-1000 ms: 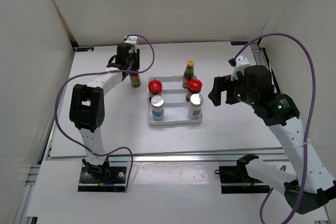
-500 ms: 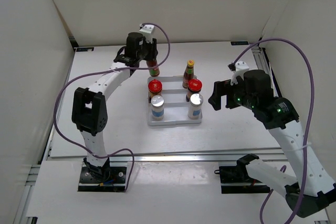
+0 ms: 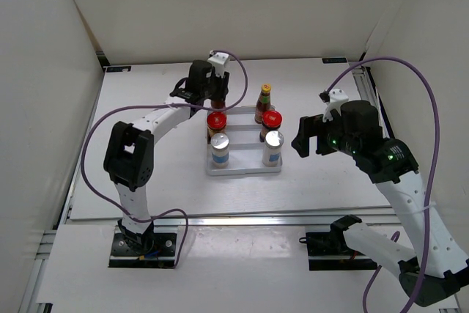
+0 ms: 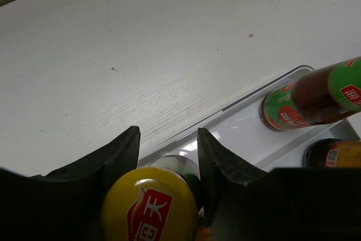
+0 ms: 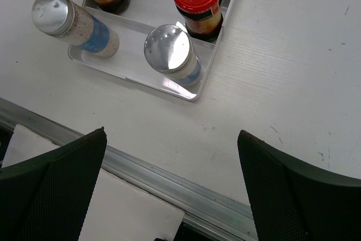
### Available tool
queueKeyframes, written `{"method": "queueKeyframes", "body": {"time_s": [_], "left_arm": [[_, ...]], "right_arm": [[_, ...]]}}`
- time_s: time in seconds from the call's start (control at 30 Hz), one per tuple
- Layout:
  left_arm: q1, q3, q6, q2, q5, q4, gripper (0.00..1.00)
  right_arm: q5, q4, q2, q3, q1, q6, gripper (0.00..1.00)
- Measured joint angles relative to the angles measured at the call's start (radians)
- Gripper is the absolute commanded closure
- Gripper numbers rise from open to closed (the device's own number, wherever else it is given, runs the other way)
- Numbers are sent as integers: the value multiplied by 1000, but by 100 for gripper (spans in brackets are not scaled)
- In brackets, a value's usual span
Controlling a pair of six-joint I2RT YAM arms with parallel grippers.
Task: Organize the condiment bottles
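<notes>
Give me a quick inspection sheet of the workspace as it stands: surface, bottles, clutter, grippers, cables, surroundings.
Surface: white table, metal rail along its near edge.
Job's things: in the tray, two shakers in the near row, two red-lidded jars in the middle, one sauce bottle far right; second sauce bottle held over the far-left corner.
Clutter: nothing seen.
Grippers: left gripper jaws shut on the second sauce bottle; right gripper jaws open, empty, right of the tray.
Cables: purple cables loop off both arms, none lying on the tray.
Surroundings: white walls on three sides.
</notes>
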Motion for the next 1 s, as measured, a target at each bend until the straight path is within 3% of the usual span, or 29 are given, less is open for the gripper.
{"method": "queueKeyframes", "body": {"time_s": [0.23, 0.37, 0.4, 0.43, 0.47, 0.5, 0.77, 1.0], "left_arm": [[0, -50, 14, 1, -38, 18, 89], [0, -63, 18, 4, -51, 25, 74], [0, -63, 19, 4, -54, 26, 62], [0, -63, 19, 5, -56, 25, 38], [0, -63, 19, 4, -61, 25, 28], [0, -63, 14, 4, -67, 31, 0], [-14, -54, 5, 1, -136, 51, 0], [-19, 58, 5, -63, -156, 20, 0]], "right_arm": [[-3, -1, 0, -2, 0, 0, 0], [-3, -1, 0, -8, 0, 1, 0], [-3, -1, 0, -10, 0, 1, 0], [-3, -1, 0, -13, 0, 1, 0], [-3, -2, 0, -14, 0, 1, 0], [-3, -2, 2, -14, 0, 2, 0], [-4, -2, 24, -14, 0, 6, 0], [-14, -2, 48, -11, 0, 10, 0]]}}
